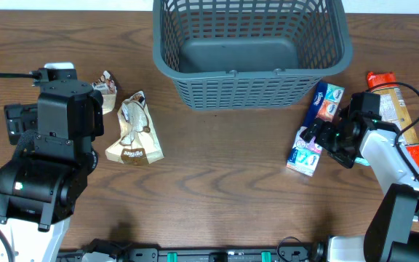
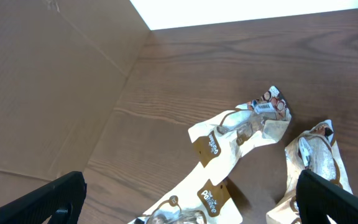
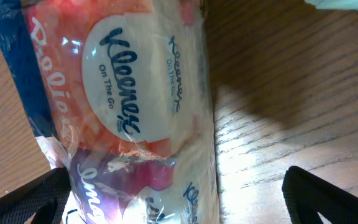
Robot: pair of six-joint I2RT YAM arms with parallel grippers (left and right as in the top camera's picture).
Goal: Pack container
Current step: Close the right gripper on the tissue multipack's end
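Kleenex pack [image 3: 129, 112] lies, seemingly, between wide-spread jaws.

Bright, even light from above; soft shadow under the container's [image 1: 253, 91] near wall. Right of it, the tissue pack [image 3: 142, 93] wrap glares.

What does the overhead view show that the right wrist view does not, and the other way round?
Only overhead: the empty container, the brown snack packets and an orange packet. Only the right wrist: the Kleenex On The Go print on the tissue pack. Both: that tissue pack, lying on the wooden table.
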